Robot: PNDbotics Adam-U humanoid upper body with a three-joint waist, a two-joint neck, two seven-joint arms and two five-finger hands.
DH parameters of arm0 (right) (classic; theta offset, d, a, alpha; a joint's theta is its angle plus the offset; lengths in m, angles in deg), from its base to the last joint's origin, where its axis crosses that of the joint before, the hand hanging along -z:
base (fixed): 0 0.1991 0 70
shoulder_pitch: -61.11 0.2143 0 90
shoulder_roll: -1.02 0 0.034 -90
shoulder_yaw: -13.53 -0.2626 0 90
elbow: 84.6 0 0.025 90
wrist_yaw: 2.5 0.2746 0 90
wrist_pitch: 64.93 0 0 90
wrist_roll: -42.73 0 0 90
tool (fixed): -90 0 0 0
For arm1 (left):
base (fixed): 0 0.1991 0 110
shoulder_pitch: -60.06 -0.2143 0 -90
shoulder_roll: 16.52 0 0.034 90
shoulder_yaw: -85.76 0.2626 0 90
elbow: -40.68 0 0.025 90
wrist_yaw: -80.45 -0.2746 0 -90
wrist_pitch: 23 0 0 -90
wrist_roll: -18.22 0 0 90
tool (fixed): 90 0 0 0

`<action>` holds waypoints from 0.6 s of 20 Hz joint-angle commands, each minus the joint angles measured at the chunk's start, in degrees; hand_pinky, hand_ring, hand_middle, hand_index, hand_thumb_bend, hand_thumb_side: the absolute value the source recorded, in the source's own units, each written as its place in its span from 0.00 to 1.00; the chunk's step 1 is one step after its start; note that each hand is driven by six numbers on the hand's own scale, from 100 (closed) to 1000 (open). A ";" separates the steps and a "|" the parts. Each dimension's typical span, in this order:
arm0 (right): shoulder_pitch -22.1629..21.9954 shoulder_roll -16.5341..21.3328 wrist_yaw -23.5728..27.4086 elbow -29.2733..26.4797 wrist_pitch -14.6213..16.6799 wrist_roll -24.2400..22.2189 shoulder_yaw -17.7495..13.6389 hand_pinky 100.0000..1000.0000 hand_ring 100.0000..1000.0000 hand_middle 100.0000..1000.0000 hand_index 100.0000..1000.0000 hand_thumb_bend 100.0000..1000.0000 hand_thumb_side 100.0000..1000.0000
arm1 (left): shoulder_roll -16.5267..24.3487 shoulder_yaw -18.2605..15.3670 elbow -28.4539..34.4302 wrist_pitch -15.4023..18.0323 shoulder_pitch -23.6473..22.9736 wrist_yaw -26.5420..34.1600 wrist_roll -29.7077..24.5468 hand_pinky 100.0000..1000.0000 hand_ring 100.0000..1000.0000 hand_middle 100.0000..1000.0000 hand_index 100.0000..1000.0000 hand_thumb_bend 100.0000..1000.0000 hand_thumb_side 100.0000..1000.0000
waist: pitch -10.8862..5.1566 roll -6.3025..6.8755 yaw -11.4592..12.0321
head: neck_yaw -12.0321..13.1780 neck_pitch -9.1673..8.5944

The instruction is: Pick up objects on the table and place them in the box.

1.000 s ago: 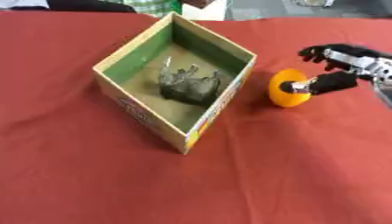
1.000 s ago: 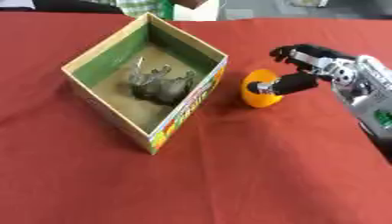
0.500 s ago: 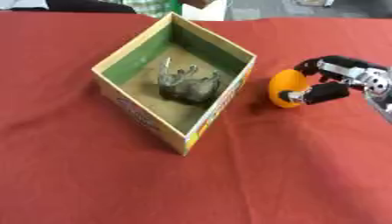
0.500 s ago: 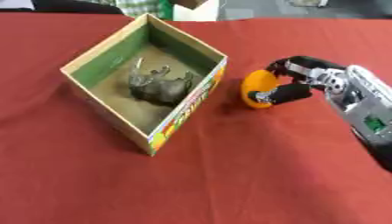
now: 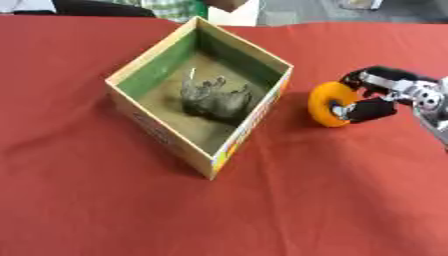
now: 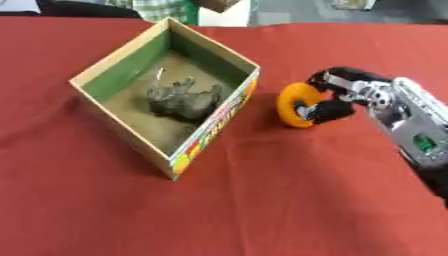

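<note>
An open cardboard box with green inner walls sits left of centre on the red cloth. A grey toy animal lies inside it. Just right of the box, an orange and yellow round object stands on edge on the cloth. My right hand reaches in from the right, its fingers and thumb curled round that object. The left hand shows in neither view.
A red tablecloth covers the whole table. The box's near corner points toward me. At the far edge are a person's checked clothing and a small brown object.
My right hand's fingers have curled in from spread to wrap round the orange object, which has tipped so its hole faces me.
</note>
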 commanded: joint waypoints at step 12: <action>0.51 1.89 -4.14 -5.44 -2.65 10.31 -0.46 0.59 0.59 0.35 0.50 0.00 0.27 | 1.20 -0.13 1.06 0.08 0.11 0.51 0.23 0.65 0.80 0.81 0.91 0.00 0.84 | -1.48 -0.08 -0.18 | 0.24 -0.61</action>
